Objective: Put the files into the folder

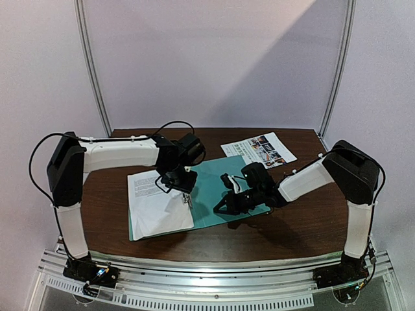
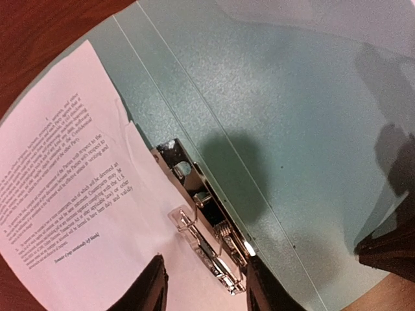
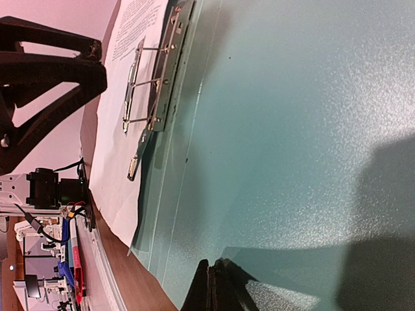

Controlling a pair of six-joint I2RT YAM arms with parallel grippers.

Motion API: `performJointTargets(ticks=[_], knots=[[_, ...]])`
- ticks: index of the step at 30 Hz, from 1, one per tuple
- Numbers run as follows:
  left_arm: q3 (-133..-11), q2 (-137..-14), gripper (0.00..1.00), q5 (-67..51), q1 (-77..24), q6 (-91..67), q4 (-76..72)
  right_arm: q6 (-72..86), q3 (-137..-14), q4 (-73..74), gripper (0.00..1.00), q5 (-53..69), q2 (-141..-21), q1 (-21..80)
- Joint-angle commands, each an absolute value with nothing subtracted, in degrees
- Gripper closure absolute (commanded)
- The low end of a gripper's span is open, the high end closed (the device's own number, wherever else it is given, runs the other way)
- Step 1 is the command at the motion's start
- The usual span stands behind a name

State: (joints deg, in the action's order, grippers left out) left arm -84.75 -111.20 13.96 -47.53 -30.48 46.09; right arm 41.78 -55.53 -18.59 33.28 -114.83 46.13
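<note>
The teal folder (image 1: 217, 184) lies open on the table. The plain white text sheet (image 1: 154, 206) lies on its left half, its edge by the metal clip (image 2: 207, 240) at the spine. The colour-photo sheet (image 1: 259, 149) lies on the table behind the folder, touching it. My left gripper (image 1: 186, 191) is open, its fingers (image 2: 150, 290) on either side of the clip's near end, just above the sheet (image 2: 71, 194). My right gripper (image 1: 224, 206) is shut, its tips (image 3: 217, 288) at the folder's right flap (image 3: 292, 129) near its front edge, with nothing held.
The dark wooden table (image 1: 292, 220) ends at a metal rail (image 1: 214, 272) in front. White walls and frame posts (image 1: 337, 65) close in the back and sides. The left arm (image 1: 117, 155) reaches over the table's back left.
</note>
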Motion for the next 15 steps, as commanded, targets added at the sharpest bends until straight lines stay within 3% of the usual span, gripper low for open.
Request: performJointTargets(ticks=[1,15], knots=[[-83.4,-110.2,0.6,13.9,-47.2,-32.5,44.8,41.9,-53.8,-14.4,1.0,32.3,-116.4,46.5],[-82.8,-114.2,0.68,12.5,-46.1,-35.1,44.0,42.0,-53.7,-14.6,1.0,32.4,-116.4,46.6]])
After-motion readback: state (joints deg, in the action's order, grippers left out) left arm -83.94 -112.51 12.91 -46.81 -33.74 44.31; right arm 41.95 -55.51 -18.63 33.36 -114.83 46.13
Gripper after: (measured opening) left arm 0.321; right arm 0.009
